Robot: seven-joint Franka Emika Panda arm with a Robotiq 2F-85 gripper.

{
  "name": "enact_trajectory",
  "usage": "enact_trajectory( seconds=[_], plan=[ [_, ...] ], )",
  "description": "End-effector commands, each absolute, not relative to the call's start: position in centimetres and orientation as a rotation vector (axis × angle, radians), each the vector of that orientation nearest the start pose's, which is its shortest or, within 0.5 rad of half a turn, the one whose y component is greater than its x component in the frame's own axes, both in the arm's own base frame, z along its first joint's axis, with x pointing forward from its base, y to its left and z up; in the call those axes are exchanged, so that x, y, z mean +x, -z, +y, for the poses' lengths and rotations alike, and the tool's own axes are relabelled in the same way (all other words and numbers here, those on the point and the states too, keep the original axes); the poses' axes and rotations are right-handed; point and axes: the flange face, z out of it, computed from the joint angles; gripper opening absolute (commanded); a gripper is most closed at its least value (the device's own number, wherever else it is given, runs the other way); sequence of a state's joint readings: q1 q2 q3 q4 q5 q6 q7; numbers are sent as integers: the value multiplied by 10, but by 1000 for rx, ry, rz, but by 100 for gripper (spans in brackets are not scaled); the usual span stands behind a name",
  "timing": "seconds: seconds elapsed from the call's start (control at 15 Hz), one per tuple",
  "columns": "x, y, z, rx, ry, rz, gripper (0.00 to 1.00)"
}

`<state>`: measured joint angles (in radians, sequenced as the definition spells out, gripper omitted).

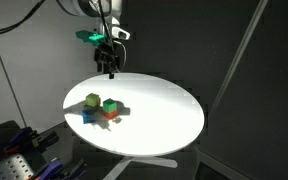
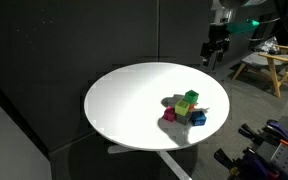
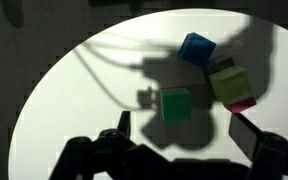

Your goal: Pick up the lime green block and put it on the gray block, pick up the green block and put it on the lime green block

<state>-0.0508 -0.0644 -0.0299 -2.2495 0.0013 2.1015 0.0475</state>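
Three task blocks: we find the lime green block, the gray block and the green block bunched with a blue, a pink-red and an orange-red block toward one side of the round white table.
Lime green position: it is pressed against the pink-red block and looks larger than its neighbours in the wrist view. We judge it may rest partly on that one, but we cannot tell for sure.
Feel: we expect a light, stiff, smooth-faced cube, not fragile, somewhat slippery on its flat sides.
Where to hold: two opposite flat faces, pinched squarely and centred; a grip across corners would likely let it twist out.
Room to grip: tight, because the neighbours stand close; we would pick the pair of faces turned away from the pink-red and gray blocks.
Gray block: dark, with the lime green one seeming to sit partly on top of it.
Green block: deeper green, standing on the orange-red block just beside the others, framed between the fingers in the wrist view.
Tool: fingers spread wide with nothing between them, hanging high over the table's rim, well apart from the blocks.
Hard to make out: dark shadows cross the cluster in the wrist view, and the pink-red block shows only as a sliver there. In both exterior views the cubes are tiny and overlap, so which ones touch or are stacked is uncertain.
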Motion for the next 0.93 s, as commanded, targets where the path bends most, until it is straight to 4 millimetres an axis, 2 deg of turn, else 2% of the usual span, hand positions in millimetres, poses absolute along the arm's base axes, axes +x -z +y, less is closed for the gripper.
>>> enact_trajectory(
  seconds=[0.0,0.13,0.4,0.87],
  plan=[
    [501,-386,-41,-3128,-132,201,100],
    [503,-383,-41,-3130,-129,192,100],
    [512,-364,-42,-3132,-146,177,100],
    [527,-329,-39,-3153,-59,133,100]
  ],
)
